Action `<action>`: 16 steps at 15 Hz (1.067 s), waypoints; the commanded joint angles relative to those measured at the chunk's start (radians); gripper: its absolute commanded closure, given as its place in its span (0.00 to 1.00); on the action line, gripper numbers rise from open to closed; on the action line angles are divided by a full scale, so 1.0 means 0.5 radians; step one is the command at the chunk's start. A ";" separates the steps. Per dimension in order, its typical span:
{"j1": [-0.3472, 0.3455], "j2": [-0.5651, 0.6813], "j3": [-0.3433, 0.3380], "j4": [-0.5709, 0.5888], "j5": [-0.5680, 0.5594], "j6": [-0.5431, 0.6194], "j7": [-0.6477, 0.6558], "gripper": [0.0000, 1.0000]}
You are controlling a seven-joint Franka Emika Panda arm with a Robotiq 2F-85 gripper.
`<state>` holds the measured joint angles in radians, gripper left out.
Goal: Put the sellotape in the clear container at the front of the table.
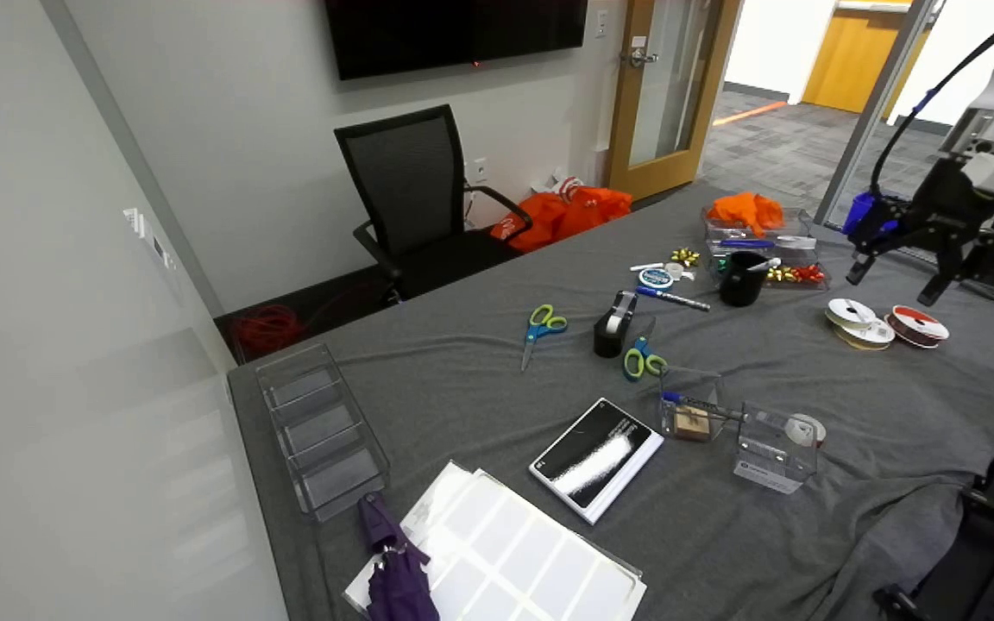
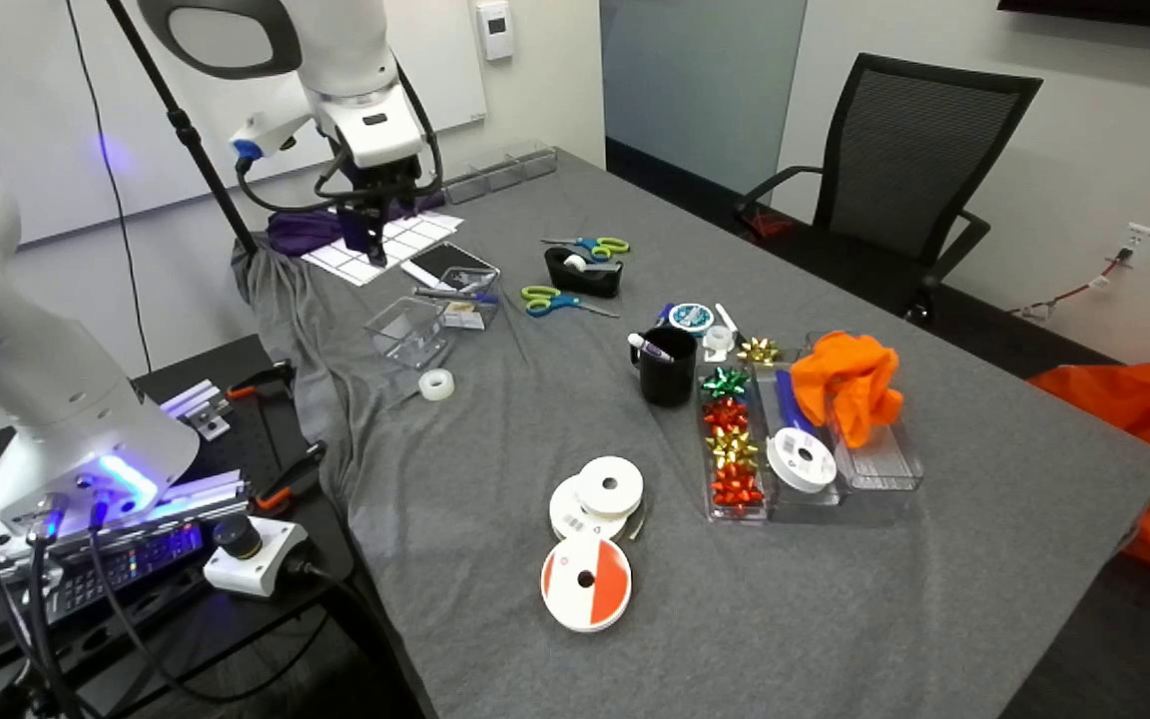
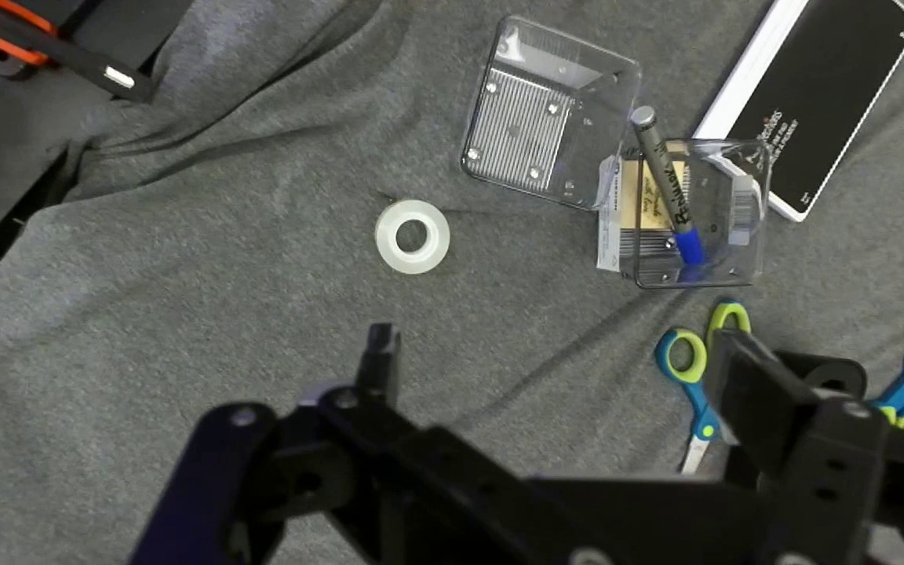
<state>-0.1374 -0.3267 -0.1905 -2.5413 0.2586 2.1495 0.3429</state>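
The sellotape, a white roll [image 3: 439, 237], lies flat on the grey cloth in the wrist view. It also shows in both exterior views [image 1: 817, 433] [image 2: 447, 385]. Two small clear boxes stand beside it. The nearer clear container [image 3: 526, 129] has nothing seen inside; it shows in both exterior views [image 1: 769, 448] [image 2: 400, 330]. The second clear box [image 3: 723, 271] holds a tan block [image 3: 642, 196] and a grey marker [image 3: 665, 176] tilted over its rim. My gripper [image 3: 558, 337] is open, its jaws hold nothing, and it hangs above the table [image 1: 896, 283] [image 2: 375, 255].
Green-blue scissors [image 3: 691, 384] and a black tape dispenser [image 1: 616, 323] lie beside the boxes. A black notebook [image 1: 598, 453] lies on their other side. A black mug [image 2: 668, 369], ribbon spools [image 2: 585, 589], a tray with bows [image 2: 735, 509] and a long divided tray [image 1: 324, 423] also stand on the table.
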 commanded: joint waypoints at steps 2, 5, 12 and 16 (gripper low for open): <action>-0.046 -0.012 0.043 0.003 0.016 -0.008 -0.013 0.00; -0.041 0.040 0.069 -0.033 0.039 0.107 0.064 0.00; -0.036 0.507 0.158 -0.057 -0.040 0.472 0.511 0.00; 0.011 0.829 0.145 -0.071 -0.040 0.709 0.646 0.00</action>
<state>-0.1361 -0.0257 -0.1226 -2.5785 0.2372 2.4171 0.6301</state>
